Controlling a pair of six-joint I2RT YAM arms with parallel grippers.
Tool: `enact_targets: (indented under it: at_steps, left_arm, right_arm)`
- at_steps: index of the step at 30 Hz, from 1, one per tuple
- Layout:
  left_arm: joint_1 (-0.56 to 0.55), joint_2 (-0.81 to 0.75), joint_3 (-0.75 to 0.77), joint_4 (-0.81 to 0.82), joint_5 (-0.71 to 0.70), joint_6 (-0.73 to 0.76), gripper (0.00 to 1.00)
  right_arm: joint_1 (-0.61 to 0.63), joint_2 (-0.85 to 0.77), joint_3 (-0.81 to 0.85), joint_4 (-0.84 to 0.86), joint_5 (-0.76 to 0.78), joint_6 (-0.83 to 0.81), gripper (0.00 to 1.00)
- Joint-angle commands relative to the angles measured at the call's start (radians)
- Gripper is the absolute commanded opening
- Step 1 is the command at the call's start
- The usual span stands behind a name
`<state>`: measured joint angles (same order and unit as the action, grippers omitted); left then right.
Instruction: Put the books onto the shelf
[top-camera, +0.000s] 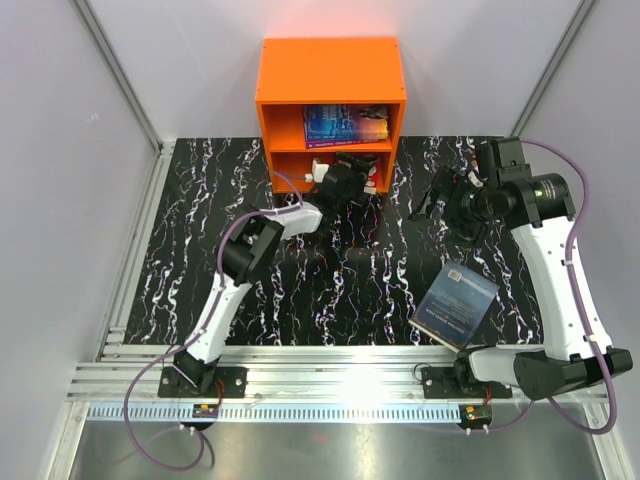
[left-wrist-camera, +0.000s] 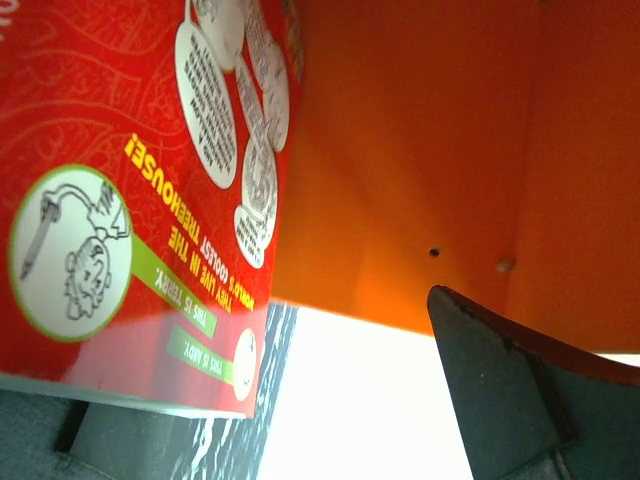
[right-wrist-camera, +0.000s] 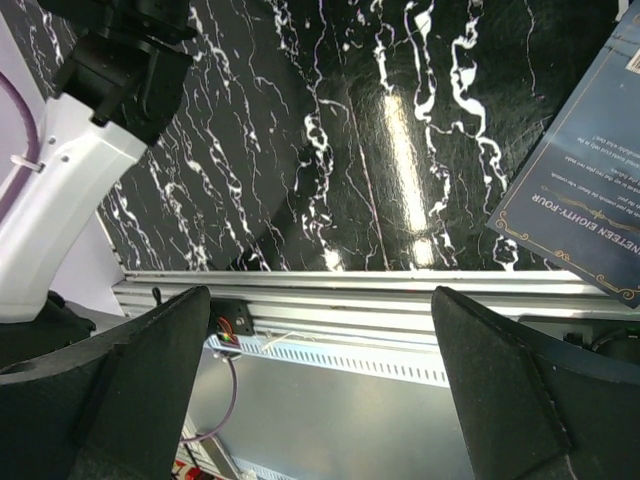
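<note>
1. Black left gripper (top-camera: 348, 172): jaws wide apart with nothing clamped, reaching into the lower compartment of the shelf (top-camera: 330, 70).
2. Wrist view: the red book (left-wrist-camera: 140, 200) sits inside that compartment, close to one side of the gripper. There is a clear gap to the other finger (left-wrist-camera: 500, 400). Can't tell whether the book touches the finger it hides.
3. Right gripper (right-wrist-camera: 320, 300): jaws wide and empty, hanging over the table (top-camera: 200, 250), right of the shelf.
4. Blue-grey book (top-camera: 455, 303): flat on the table, near right, close to the right arm's base and apart from both grippers.
5. Upper compartment: blue book (top-camera: 345, 125) inside. Can't tell how many are there.
6. Shelf: orange, at the far middle of the table, open side facing the arms.
</note>
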<state>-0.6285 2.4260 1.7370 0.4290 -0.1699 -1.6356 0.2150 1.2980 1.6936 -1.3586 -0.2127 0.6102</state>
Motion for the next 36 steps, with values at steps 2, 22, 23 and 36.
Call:
enact_targets:
  at_steps: [2, 22, 23, 36]
  left_arm:
    - [0.023, -0.139, -0.002, -0.177, 0.165, -0.142, 0.99]
    - [0.015, -0.249, 0.216, -0.935, 0.071, 0.043, 0.99]
    - [0.016, -0.28, 0.172, -0.937, 0.052, 0.065, 0.99]
    - [0.02, -0.44, -0.171, -0.869, -0.059, 0.192, 0.0]
  right_arm:
    - [-0.008, -0.045, -0.017, -0.076, -0.047, -0.024, 1.0]
    - [-0.011, -0.111, -0.04, -0.083, -0.094, -0.056, 1.0]
    - [-0.009, -0.114, -0.041, -0.085, -0.091, -0.056, 1.0]
    - [-0.012, -0.137, -0.104, -0.045, -0.125, -0.04, 1.0]
